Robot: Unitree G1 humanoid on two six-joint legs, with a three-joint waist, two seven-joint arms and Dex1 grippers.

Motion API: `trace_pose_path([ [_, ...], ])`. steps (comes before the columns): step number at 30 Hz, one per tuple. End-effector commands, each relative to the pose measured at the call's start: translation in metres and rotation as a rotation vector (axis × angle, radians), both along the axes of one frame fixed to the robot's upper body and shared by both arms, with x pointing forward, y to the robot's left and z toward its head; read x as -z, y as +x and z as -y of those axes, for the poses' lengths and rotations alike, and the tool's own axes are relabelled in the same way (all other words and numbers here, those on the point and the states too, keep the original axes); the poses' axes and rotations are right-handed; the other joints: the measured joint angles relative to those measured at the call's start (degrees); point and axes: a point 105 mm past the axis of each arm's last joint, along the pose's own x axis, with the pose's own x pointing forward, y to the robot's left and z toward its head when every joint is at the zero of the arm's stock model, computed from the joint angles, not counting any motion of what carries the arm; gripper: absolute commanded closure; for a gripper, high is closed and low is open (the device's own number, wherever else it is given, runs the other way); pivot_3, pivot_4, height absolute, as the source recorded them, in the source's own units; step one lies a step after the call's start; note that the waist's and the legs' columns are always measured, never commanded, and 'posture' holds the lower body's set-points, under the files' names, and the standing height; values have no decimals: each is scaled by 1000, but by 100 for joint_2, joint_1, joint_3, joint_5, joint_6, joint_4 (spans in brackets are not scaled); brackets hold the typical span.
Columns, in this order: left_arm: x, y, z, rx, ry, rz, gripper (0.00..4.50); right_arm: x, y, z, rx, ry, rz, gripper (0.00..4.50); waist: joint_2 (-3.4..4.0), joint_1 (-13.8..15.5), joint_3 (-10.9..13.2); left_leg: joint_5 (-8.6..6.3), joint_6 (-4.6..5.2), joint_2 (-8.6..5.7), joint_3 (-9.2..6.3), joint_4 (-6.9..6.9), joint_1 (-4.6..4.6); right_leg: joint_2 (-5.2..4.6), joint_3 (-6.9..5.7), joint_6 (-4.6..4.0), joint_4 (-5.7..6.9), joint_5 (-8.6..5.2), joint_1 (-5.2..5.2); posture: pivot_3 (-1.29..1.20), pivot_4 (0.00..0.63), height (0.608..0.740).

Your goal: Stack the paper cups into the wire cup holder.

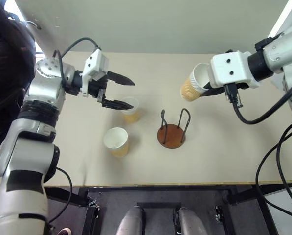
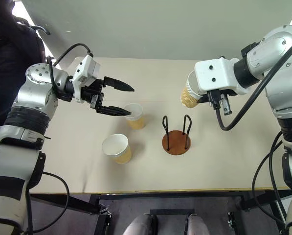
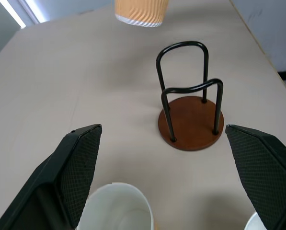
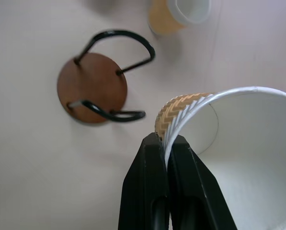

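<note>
Three paper cups are in sight. Two stand upright on the pale counter [image 1: 219,147], mouths up: one cup [image 1: 131,109] just beside the left gripper [image 1: 123,93], the other cup [image 1: 117,141] nearer the robot and a little to the left of the first. The third cup [image 1: 192,84] is off the counter, held tilted in the air by the right gripper [image 4: 167,148], whose two black fingers [image 4: 147,191] are pressed together on the cup's rim, one inside the wall and one outside. Its ribbed tan wall and white inside show in the right wrist view.

One wire cup holder [image 1: 172,133] stands on the counter, to the right of the two standing cups and below the raised cup. It has a round reddish-brown base and two dark wire loops, both upright, with no cup in it.

The left gripper hangs above the counter with its two fingers [image 3: 80,167] spread wide, holding nothing; from its wrist view the holder lies ahead between the fingers, with a cup's white rim close below
</note>
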Motion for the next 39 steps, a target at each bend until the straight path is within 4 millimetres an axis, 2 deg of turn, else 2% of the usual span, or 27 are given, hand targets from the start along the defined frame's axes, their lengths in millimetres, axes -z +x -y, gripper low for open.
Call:
trace_pose_path([
  [1, -4, -6, -8, 23, -10, 12, 45, -2, -10, -8, -45, -3, -5, 4481, 0, -6, 0, 0, -1, 0, 0, 0, 0, 1, 0, 1, 0, -1, -1, 0, 150, 740],
  [10, 2, -7, -23, -8, -9, 0, 45, 3, -16, -28, -116, 0, -50, 4481, 0, -14, 0, 2, -3, 1, 2, 7, 3, 4, 3, 1, 10, -1, -1, 0, 150, 740],
  [18, 0, -10, -19, 13, -7, 0, 45, 8, -17, -38, -148, 3, -67, 4481, 0, -13, 0, 3, -4, 1, -1, 8, 2, 3, 1, -2, 11, -3, -1, 0, 150, 740],
  [33, -5, -10, -12, 31, -4, 4, 45, 24, -12, -28, -136, -66, -70, 4481, 0, -24, 0, 4, -6, 3, 2, 8, 4, 7, 1, -7, 16, -5, -2, 0, 150, 740],
  [39, -5, -11, -13, 30, -3, 1, 45, 29, -15, -30, -157, -77, -85, 4481, 0, -26, 0, 5, -7, 5, 5, 10, 4, 11, 1, -7, 18, -5, -2, 0, 150, 740],
])
